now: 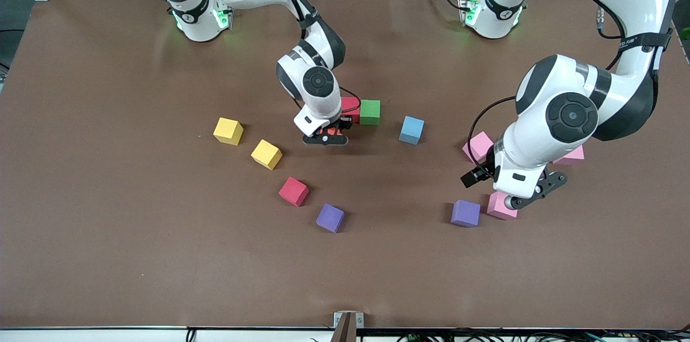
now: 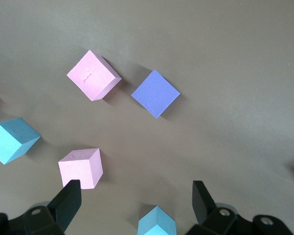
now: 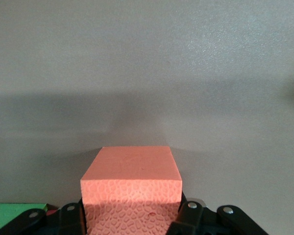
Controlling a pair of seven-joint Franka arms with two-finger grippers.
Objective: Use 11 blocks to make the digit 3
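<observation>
My right gripper (image 1: 325, 136) (image 3: 131, 215) is shut on an orange block (image 1: 330, 130) (image 3: 132, 176), low over the table beside a red block (image 1: 350, 107) that touches a green block (image 1: 370, 111) (image 3: 14, 213). My left gripper (image 1: 525, 196) (image 2: 136, 191) hangs open over the pink block (image 1: 502, 206) next to a purple block (image 1: 466, 213) (image 2: 155, 93). A light blue block (image 2: 157, 223) lies low between its fingers, which do not touch it; the arm hides the other light blue block in the front view. Other loose blocks are two pink ones (image 1: 477, 145) (image 1: 571, 156) and a light blue one (image 1: 412, 130).
Toward the right arm's end lie two yellow blocks (image 1: 228, 131) (image 1: 266, 154), a red block (image 1: 294, 191) and a purple block (image 1: 330, 217). The left wrist view also shows two pink blocks (image 2: 93, 75) (image 2: 81, 168) and another light blue block (image 2: 12, 140).
</observation>
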